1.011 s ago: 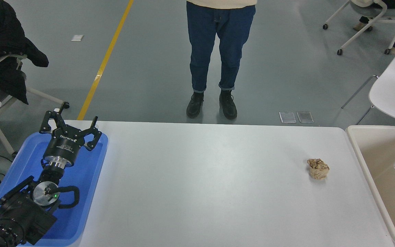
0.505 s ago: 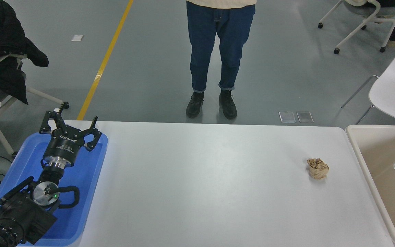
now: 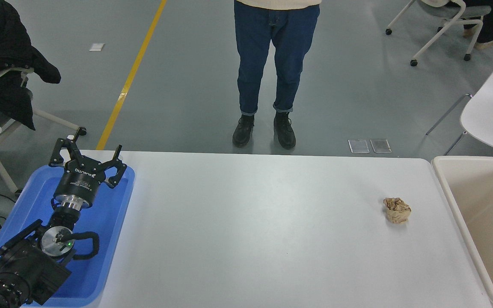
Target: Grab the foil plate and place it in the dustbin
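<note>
While the left gripper [image 3: 87,159] hangs parked over the blue tray [image 3: 118,222] at the tabletop's [image 3: 246,231] left edge, its fingers spread and holding nothing, no foil plate shows anywhere in view. Beyond the right edge stands the dustbin [image 3: 443,179], well apart from those fingers; the right arm is out of sight. Only a brown paper ball [image 3: 396,210] lies near the right edge, so I cannot tell which way the plate lies.

Left arm: entering from the lower-left corner, extending away from the camera.
Left wrist: pointing forward and slightly right, silver flange showing behind the gripper body.
Left gripper [image 3: 87,155]: sitting with fingers [image 3: 60,149] spreading wide apart, tips pointing forward, nothing lying between them.
Right arm: lying outside the view.
</note>
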Motion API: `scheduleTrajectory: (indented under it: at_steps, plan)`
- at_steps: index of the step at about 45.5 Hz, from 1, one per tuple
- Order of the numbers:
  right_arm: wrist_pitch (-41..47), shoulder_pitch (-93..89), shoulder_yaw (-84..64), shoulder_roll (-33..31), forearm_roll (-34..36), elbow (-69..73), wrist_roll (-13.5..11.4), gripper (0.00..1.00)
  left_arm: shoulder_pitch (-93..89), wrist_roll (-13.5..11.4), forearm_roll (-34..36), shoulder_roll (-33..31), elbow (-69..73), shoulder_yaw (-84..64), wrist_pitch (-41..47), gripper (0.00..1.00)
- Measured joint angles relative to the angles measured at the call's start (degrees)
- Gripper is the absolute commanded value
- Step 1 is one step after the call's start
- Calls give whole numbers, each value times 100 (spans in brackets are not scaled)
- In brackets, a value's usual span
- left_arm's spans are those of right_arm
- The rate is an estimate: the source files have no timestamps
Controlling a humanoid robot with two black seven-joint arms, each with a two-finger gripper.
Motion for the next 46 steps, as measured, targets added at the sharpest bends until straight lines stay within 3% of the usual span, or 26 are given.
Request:
scheduleTrajectory:
  at_steps: [11,33,39,46]
  plan:
    - [-25,698,-514,-555,-12,1377,9,100,0,0,0,0,0,4,0,100]
    - [314,4173,-3984,-850,-1,4701,5,100,0,0,6,0,0,5,0,100]
    - [917,5114,-4659,-790,0,5270,5,100,0,0,8,0,0,4,0,100]
    - [2216,6091,-5075,-640,7,5587,3,100,0,0,4,-1,0,4,0,100]
